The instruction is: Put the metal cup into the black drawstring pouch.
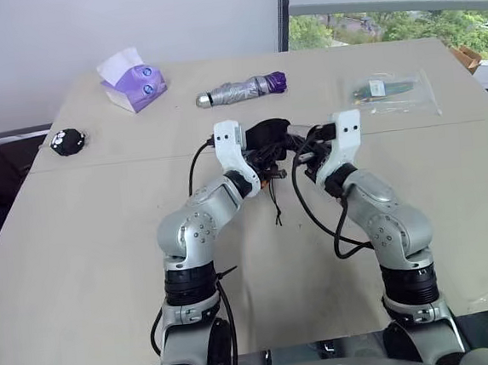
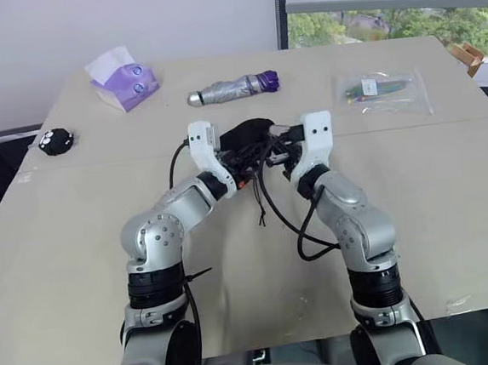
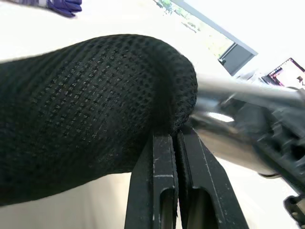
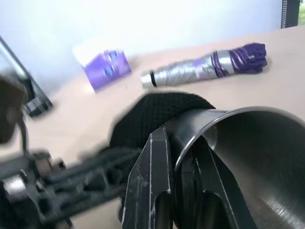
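Both grippers meet above the middle of the table. My left gripper [image 1: 267, 157] is shut on the mesh edge of the black drawstring pouch [image 1: 267, 132], with its fingers [image 3: 164, 157] pressed together on the fabric [image 3: 86, 109]. My right gripper [image 1: 302, 141] is shut on the rim of the metal cup [image 4: 257, 157], one finger inside the cup and one outside. The cup [image 3: 224, 102] lies roughly level, its closed end pushed against the pouch mouth [image 4: 157, 114]. Thin cords [image 1: 275, 205] hang down from the pouch.
On the far side of the table lie a silver folded umbrella with a purple end [image 1: 240, 89], a purple tissue pack [image 1: 133, 83] and a clear plastic bag [image 1: 390, 93]. A small black round object [image 1: 68, 141] sits near the left edge.
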`<action>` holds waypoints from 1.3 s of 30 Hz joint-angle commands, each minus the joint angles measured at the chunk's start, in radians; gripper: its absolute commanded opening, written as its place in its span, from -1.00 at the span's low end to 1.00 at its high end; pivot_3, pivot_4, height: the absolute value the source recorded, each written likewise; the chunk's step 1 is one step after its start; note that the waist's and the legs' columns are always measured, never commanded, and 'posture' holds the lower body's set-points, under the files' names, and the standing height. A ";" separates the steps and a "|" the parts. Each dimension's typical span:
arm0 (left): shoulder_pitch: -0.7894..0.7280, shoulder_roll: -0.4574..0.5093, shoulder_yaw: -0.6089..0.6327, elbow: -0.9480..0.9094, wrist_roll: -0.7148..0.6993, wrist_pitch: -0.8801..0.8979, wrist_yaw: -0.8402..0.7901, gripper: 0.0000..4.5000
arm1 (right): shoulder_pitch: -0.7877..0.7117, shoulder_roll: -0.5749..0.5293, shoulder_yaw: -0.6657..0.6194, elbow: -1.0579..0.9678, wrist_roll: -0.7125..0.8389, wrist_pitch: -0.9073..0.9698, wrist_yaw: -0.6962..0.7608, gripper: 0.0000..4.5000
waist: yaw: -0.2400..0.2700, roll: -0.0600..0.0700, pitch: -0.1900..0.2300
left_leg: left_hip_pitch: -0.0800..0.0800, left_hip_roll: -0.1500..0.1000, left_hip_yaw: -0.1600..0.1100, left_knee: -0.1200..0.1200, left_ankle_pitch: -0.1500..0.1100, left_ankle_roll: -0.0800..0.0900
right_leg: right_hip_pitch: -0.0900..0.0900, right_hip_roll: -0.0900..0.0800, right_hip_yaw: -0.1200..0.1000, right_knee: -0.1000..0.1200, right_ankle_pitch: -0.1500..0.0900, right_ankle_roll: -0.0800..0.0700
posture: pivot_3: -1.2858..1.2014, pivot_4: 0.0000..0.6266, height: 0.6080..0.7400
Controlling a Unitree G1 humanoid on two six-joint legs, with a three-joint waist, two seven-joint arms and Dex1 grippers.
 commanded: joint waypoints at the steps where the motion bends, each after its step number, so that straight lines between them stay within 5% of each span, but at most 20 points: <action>1: -0.033 0.006 0.016 -0.006 -0.028 -0.003 -0.008 -1.00 | -0.022 0.043 -0.048 -0.045 0.123 0.008 0.012 -0.99 | 0.000 0.000 0.000 | 0.000 0.000 0.000 0.000 0.000 0.000 | 0.000 0.000 0.000 0.000 0.000 0.000 | 0.03 -0.52 1.00; 8: -0.037 0.002 0.040 -0.013 -0.086 0.004 -0.059 -1.00 | -0.026 0.057 -0.078 -0.023 0.206 0.023 -0.005 -0.99 | -0.001 0.000 0.000 | 0.000 0.000 0.000 -0.001 0.000 0.000 | 0.000 0.000 -0.001 0.000 0.000 0.000 | 0.03 -0.52 1.00; 27: -0.053 0.015 0.074 0.012 -0.155 0.001 -0.061 -1.00 | 0.033 -0.189 0.192 0.002 -0.030 -0.152 0.184 -0.99 | -0.002 0.000 0.000 | 0.000 0.000 0.000 -0.001 0.000 0.000 | 0.000 0.000 0.000 -0.001 0.000 0.000 | 0.03 -0.52 1.00; 34: -0.020 0.064 0.062 -0.006 -0.156 -0.033 -0.121 -1.00 | 0.046 -0.081 0.014 0.022 0.099 -0.110 0.100 -0.99 | -0.001 0.000 0.000 | 0.000 0.000 0.000 -0.001 0.000 0.000 | 0.000 0.000 0.000 -0.001 0.000 0.000 | 0.03 -0.52 1.00; 39: 0.026 0.232 -0.045 0.003 -0.034 -0.124 -0.254 -1.00 | 0.061 -0.139 -0.129 -0.017 0.251 -0.036 0.124 -0.99 | -0.001 0.000 0.001 | 0.000 0.000 0.000 -0.002 0.000 0.000 | 0.000 0.000 0.000 -0.001 0.000 0.000 | 0.03 -0.52 1.00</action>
